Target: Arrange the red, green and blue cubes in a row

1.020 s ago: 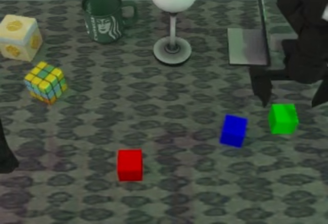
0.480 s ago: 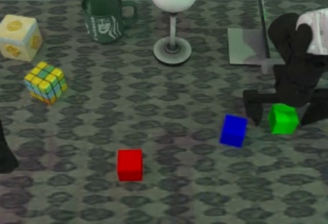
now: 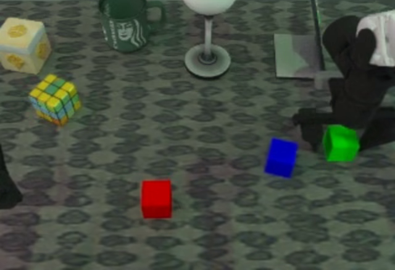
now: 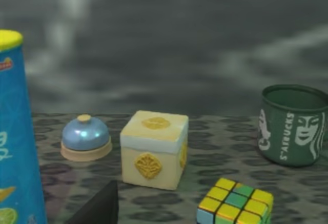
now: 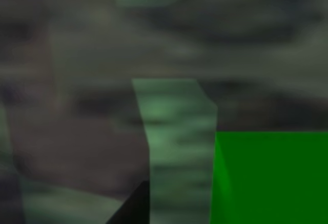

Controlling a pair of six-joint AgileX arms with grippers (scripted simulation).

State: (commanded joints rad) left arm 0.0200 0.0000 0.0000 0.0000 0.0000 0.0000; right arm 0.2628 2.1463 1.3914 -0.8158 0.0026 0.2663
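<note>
Green cube (image 3: 340, 143) was bracketed by right gripper (image 3: 339, 135), jaws apart, not clamped; left arm parked.

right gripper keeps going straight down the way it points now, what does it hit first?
Most likely the green cube: the right gripper straddles it from above, a finger on either side. If the fingers clear its sides, the table comes next. Depth is unclear from above.

Green mug (image 3: 126, 20), wine glass (image 3: 208, 10), puzzle cube (image 3: 55, 99), cream cube (image 3: 23, 44), bell (image 4: 85, 138).
</note>
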